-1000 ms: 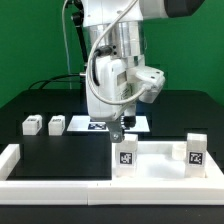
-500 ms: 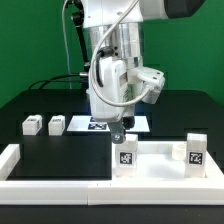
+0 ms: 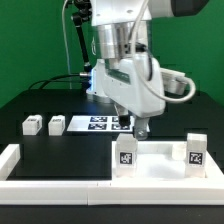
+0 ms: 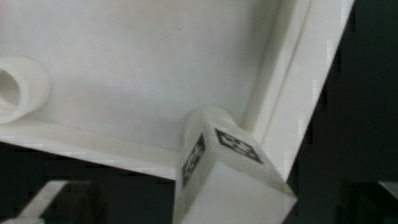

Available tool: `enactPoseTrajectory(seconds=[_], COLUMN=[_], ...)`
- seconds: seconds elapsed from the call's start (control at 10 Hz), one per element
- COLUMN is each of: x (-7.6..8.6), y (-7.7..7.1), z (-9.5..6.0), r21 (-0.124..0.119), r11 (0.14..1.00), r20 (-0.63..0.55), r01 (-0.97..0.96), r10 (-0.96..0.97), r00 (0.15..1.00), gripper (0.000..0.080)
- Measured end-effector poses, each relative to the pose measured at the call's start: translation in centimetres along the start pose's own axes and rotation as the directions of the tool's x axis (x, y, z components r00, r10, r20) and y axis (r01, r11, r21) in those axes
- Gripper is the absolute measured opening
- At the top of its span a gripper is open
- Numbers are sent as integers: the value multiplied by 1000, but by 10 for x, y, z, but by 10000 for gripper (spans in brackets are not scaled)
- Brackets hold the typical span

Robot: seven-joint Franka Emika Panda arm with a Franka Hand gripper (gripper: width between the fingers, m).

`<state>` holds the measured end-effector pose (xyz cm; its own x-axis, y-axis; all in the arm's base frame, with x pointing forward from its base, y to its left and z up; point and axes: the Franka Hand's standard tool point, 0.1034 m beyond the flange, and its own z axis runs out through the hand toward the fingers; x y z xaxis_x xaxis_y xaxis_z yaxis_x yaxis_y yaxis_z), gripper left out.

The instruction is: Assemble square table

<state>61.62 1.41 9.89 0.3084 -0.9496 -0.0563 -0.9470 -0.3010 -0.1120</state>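
The white square table slab (image 3: 160, 166) lies flat at the front, on the exterior view's right. Two white tagged legs stand upright on its near corners, one (image 3: 126, 155) on the left and one (image 3: 196, 150) on the right. Two loose legs (image 3: 32, 125) (image 3: 56, 125) lie on the black table at the left. My gripper (image 3: 140, 129) hangs just above the slab, right above the left leg, touching nothing. The wrist view shows the slab's inside (image 4: 143, 70), a round socket (image 4: 15, 88) and the tagged leg (image 4: 231, 150), with the fingers (image 4: 45, 203) spread wide apart.
The marker board (image 3: 100, 122) lies behind the gripper. A long low white border rail (image 3: 12, 160) runs along the front and up the left side. Black cables hang at the back left.
The arm has swung to the exterior view's right and turned its wrist. The gripper has stayed right above the left upright leg.
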Motion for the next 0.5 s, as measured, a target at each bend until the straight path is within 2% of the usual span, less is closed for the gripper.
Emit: enactPoseTrajectory(seconds=[0.1, 0.5], x=[6, 5], y=[0, 1], z=[0, 1], r21=[34, 19], r11=[999, 950], r20=[-29, -36], r01=[-7, 310], r10=[8, -310], r00=[1000, 950], gripper=[648, 648])
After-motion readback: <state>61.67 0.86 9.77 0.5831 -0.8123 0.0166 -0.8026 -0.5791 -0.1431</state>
